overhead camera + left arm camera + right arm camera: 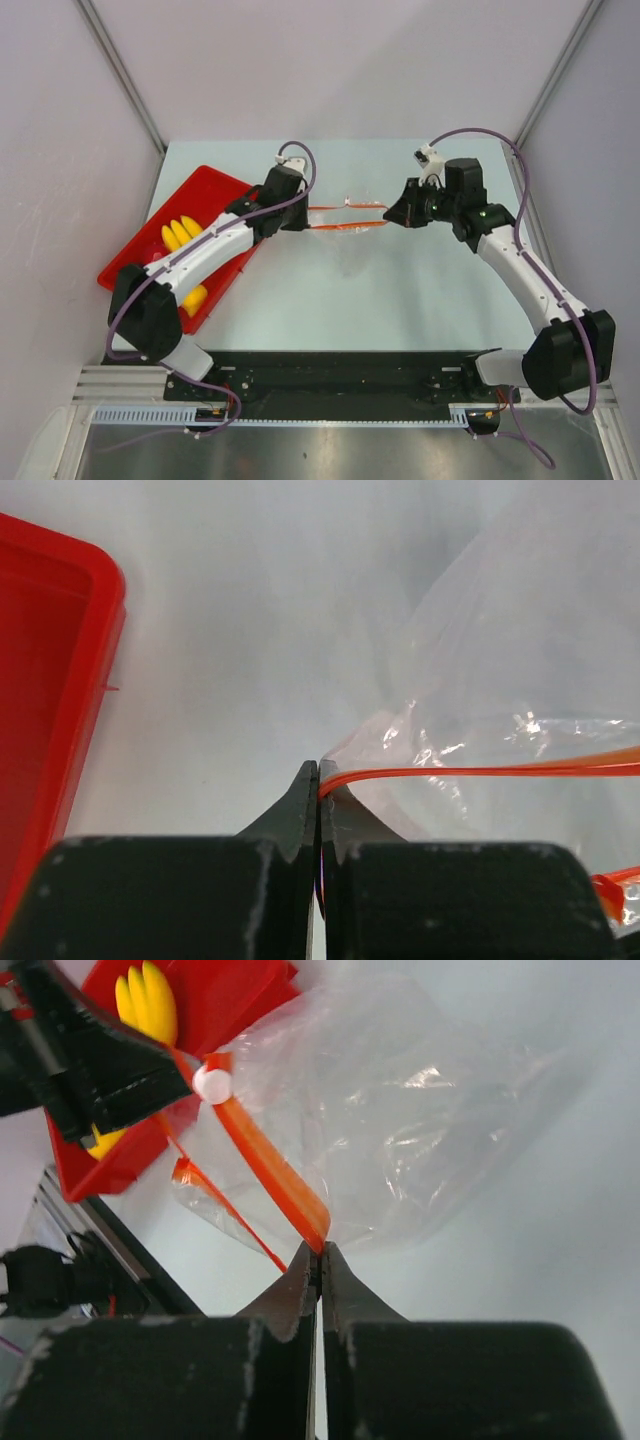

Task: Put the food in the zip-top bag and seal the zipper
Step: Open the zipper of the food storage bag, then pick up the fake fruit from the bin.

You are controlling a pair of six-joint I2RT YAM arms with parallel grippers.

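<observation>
Loading not begun — banana bunch point(180, 235) in red tray point(215, 185), zip-top bag point(400, 1110) beside tray looks empty; left gripper point(318, 780), right gripper point(320, 1260) clenched on unsealed zipper point(275, 1175) ends.

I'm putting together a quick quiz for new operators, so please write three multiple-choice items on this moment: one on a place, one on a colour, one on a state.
1. Where is the banana bunch?
A. In the red tray
B. Held in the air by an arm
C. Nowhere in view

2. What colour is the zipper of the zip-top bag?
A. Blue
B. Red-orange
C. Green

3. The left gripper and right gripper are:
A. Both wide open
B. One open, one shut
C. Both shut on the zipper

Answers:
1 A, the yellow bananas lie in the tray beside the left arm.
2 B, both wrist views show a red-orange strip.
3 C, each wrist view shows its fingertips pressed together on one end of the strip.
</observation>
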